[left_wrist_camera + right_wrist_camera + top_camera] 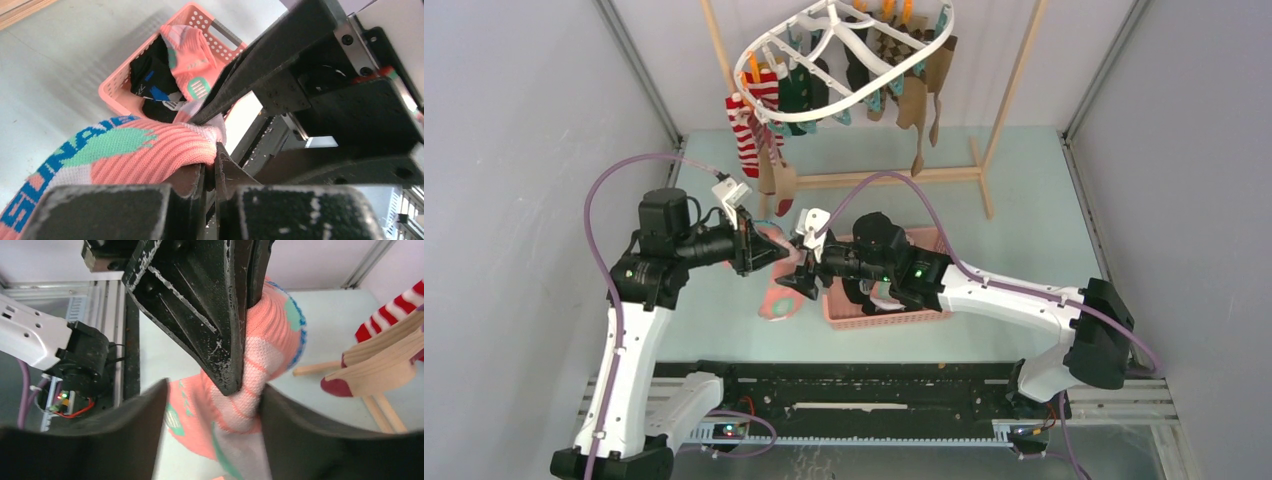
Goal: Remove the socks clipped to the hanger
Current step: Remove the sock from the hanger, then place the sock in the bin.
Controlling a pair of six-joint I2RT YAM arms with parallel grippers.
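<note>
While my left gripper (pixel 759 250) pinches tight on a pink sock (pixel 779 300) above the middle of the desk (pixel 1024 220), my right gripper (pixel 802 262) straddles the same sock, jaws spread wide on either side of it. Just beside them, a pink basket (pixel 879 318) holds a black sock (pixel 145 85) and a second pink one (pixel 187 55). At the far edge, the white hanger (pixel 852 42) hangs on a wooden rack (pixel 1014 90), a red-and-white striped sock (pixel 746 130) and a tan sock (pixel 914 100) among those clipped to it.
</note>
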